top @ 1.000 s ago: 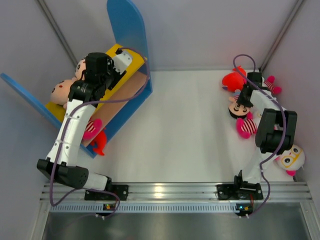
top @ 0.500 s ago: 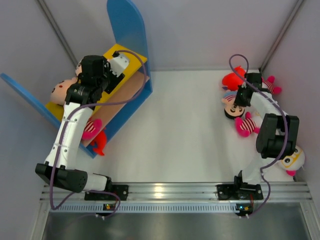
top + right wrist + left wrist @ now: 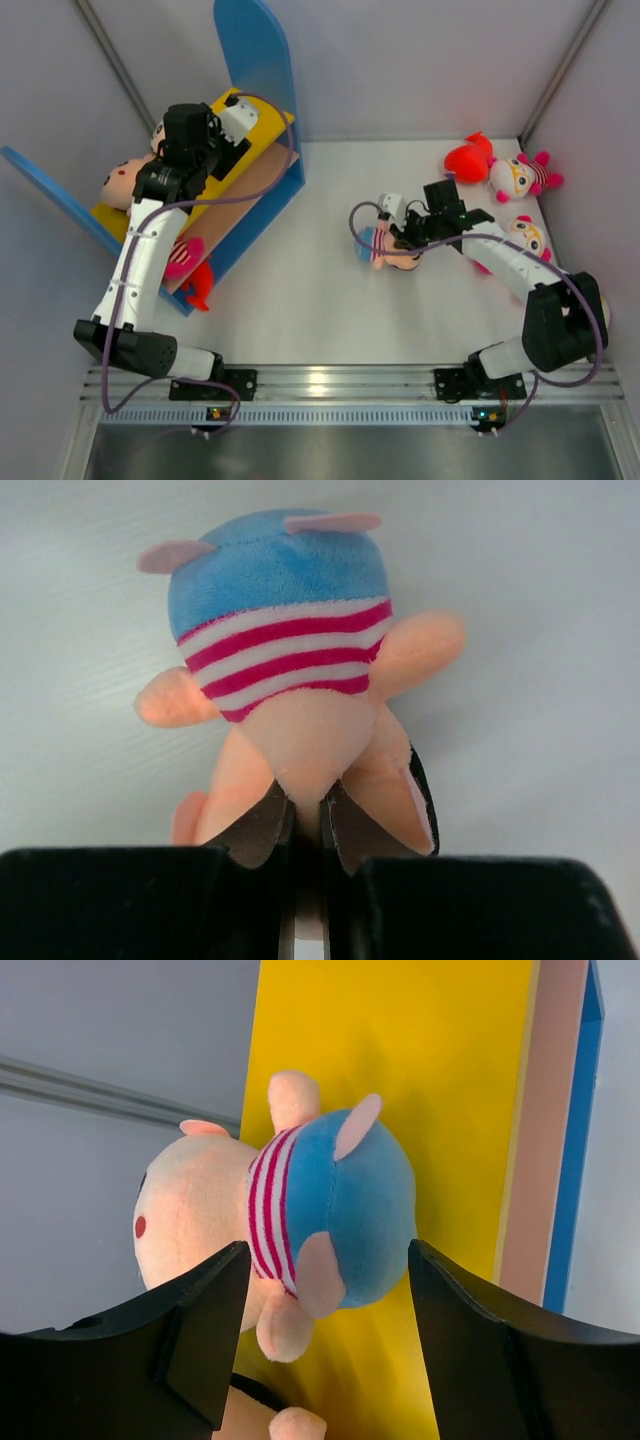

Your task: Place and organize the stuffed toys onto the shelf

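Two peach-faced dolls [image 3: 120, 180] lie on the shelf's [image 3: 255, 50] yellow upper board [image 3: 420, 1040], the left gripper [image 3: 328, 1260] spread either side of one. At centre, the right gripper [image 3: 305, 815] pinches a third striped doll [image 3: 285, 600] over the table. One red plush [image 3: 466, 158] and three white-faced dolls [image 3: 515, 175] lie far right.

I count: one shelf [image 3: 255, 60], three peach-faced striped dolls [image 3: 385, 247], three white-faced dolls with glasses [image 3: 515, 176], one red plush [image 3: 466, 158] on the worktop [image 3: 330, 300]. Pink and red plush [image 3: 186, 258] on the lower board [image 3: 258, 180]: count indeterminate.

bright, even light; soft faint shadows; glare on front rail [image 3: 318, 378]; wrist-view foreground slightly blurred.
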Available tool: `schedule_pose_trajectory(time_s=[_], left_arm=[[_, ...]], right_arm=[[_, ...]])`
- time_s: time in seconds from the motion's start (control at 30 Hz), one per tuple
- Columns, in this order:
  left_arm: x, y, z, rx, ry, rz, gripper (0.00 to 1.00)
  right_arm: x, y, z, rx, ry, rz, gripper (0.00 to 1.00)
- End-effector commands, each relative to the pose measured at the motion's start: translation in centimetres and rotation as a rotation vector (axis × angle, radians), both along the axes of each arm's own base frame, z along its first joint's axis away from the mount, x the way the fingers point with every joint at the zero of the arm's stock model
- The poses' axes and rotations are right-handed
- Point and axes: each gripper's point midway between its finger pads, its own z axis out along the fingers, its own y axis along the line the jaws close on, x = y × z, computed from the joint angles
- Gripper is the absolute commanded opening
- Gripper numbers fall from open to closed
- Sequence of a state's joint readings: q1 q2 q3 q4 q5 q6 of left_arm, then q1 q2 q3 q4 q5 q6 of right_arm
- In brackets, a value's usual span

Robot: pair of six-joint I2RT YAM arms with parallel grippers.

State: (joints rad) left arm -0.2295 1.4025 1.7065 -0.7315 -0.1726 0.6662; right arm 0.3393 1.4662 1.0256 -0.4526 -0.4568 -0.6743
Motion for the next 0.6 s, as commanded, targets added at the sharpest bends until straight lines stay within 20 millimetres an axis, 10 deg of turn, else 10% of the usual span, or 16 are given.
schedule_pose_trajectory(time_s=[0.0, 0.23, 0.4, 0.57], left_arm=[[1.6, 0.7, 1.5, 0.014, -0.067, 0.039, 0.70], [1.7, 0.4, -0.6, -0.016, -0.020, 0.013, 0.51], [1.0, 0.8, 0.0, 0.001, -0.035, 0.011, 0.00], [-1.4, 1.2, 1.5, 0.038, -0.078, -0.031, 0.00]], right_arm=[[-2.7, 2.1, 2.3, -0.041, -0.241, 0.398, 0.05], [-5.9, 0.6, -1.4, -0.342, -0.097, 0.560, 0.04], [-6.4, 1.2, -1.1, -0.341, -0.123, 0.596, 0.04], [-6.4, 2.2, 0.9, -0.325, -0.224, 0.633, 0.02]])
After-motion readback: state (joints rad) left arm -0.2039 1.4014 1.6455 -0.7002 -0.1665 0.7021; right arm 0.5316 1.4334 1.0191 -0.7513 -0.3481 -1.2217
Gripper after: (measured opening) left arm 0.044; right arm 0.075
